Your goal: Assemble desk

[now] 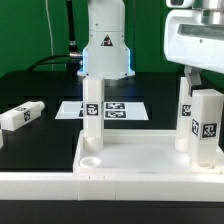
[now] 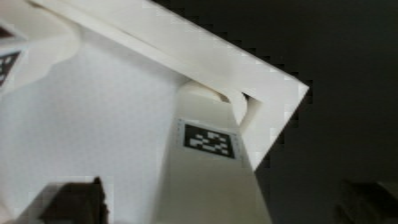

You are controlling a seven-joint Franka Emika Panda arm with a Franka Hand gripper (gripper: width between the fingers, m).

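1. Counting legs in the exterior view gives four. The first leg (image 1: 92,108) stands upright in the far corner of the desk top (image 1: 140,165), on the exterior view's left. The second leg (image 1: 186,122) stands upright at the far corner on the exterior view's right.
2. The third leg (image 1: 209,130) is upright just beside the second leg, nearer the camera, at the desk top's right rim and directly under the gripper (image 1: 198,80). The frame edge cuts off that corner, so I cannot tell whether its foot sits in a socket.
3. The fourth leg (image 1: 22,115) lies flat on the black table (image 1: 40,145), well apart from the desk top, to the exterior view's left.
4. The marker board (image 1: 118,110) lies flat behind the first leg.
5. In the wrist view, a tagged leg (image 2: 214,175) runs up toward the camera against a corner of the desk top (image 2: 98,120). Dark, blurred fingers (image 2: 71,200) sit to either side of it. They are open and do not clamp the leg.
6. Progress, as a judgement:
   - Two legs look placed, and the third is the step in hand.
   - The fourth leg is untouched.
   - The round socket (image 1: 88,158) at the near left corner is empty.
   - The task looks past halfway. What remains is to seat the third leg firmly, then fetch and fit the fourth leg.
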